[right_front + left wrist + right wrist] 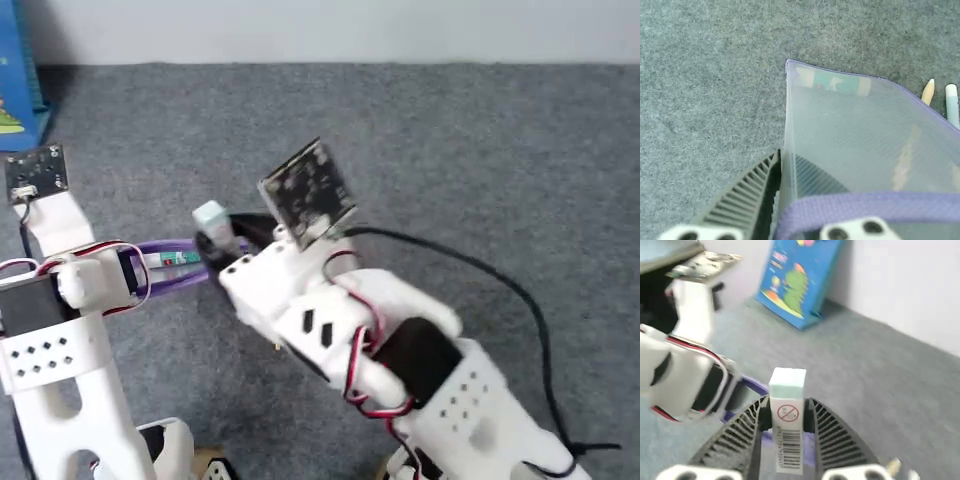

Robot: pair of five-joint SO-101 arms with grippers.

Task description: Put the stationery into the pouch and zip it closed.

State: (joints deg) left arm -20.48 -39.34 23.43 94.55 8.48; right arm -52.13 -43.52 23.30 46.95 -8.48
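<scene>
Grey carpet, right pincer raised, pinching upright eraser, left pincer low, clamped on pouch edge

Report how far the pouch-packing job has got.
Done: the left gripper is shut on the pouch at its edge, holding it ready. Pale shapes show through its mesh; whether they are inside is unclear. In hand: the right gripper is shut on the eraser, held up near the pouch. Left: a pencil and a pale stick lie on the grey surface beside the pouch, and zipping comes after.
</scene>
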